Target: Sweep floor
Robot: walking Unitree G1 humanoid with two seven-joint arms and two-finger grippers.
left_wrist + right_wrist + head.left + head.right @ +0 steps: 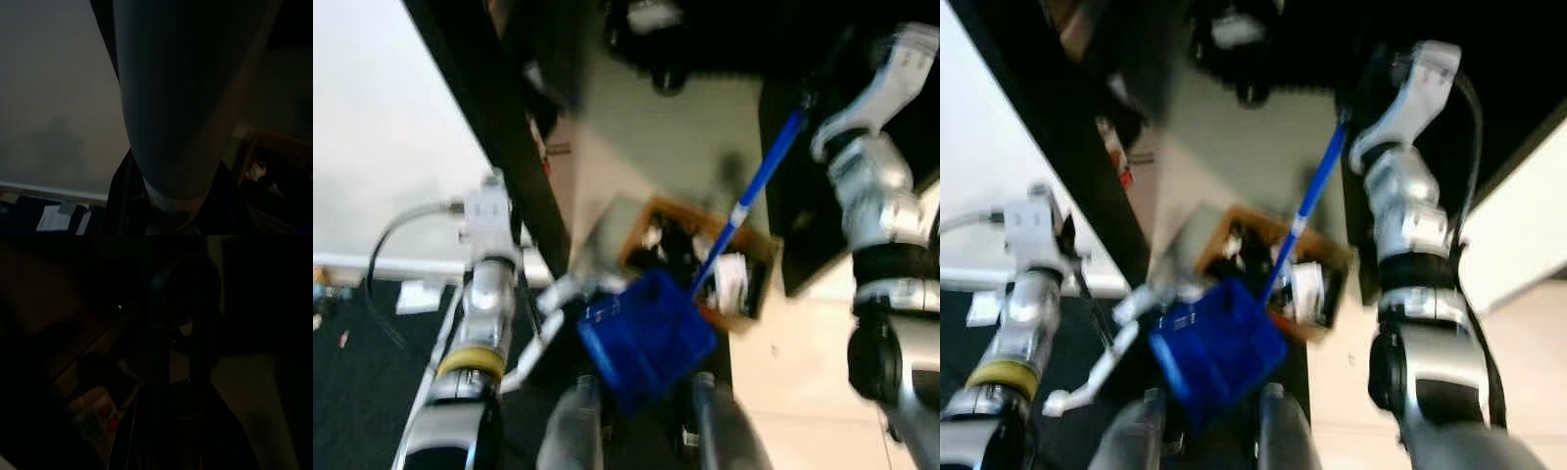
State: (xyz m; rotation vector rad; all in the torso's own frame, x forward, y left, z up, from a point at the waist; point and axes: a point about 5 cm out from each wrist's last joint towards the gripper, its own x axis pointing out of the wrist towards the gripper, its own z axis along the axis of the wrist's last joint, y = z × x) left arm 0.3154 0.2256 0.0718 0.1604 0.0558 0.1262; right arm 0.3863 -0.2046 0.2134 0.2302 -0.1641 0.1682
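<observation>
A blue dustpan [646, 338] hangs tilted just above my legs [573, 431], in blurred eye views. Its long blue handle [759, 186] slants up to my raised right gripper [811, 93], which is shut on the handle's upper end in deep shadow. The right wrist view is very dark, with a dark pole [159, 333] running beside one finger [198, 333]. My left arm [475, 323] reaches forward on the left, and its gripper [1072, 257] sits beside a white, handle-like piece [1111, 357] next to the dustpan. A thick grey cylinder [181, 98] crosses the left wrist view.
A cardboard box [759, 250] with mixed rubbish stands on the pale floor [656, 137] just beyond the dustpan. A white wall [382, 127] with a dark vertical edge [499, 127] lies to the left. Dark furniture [803, 215] is at the right and back.
</observation>
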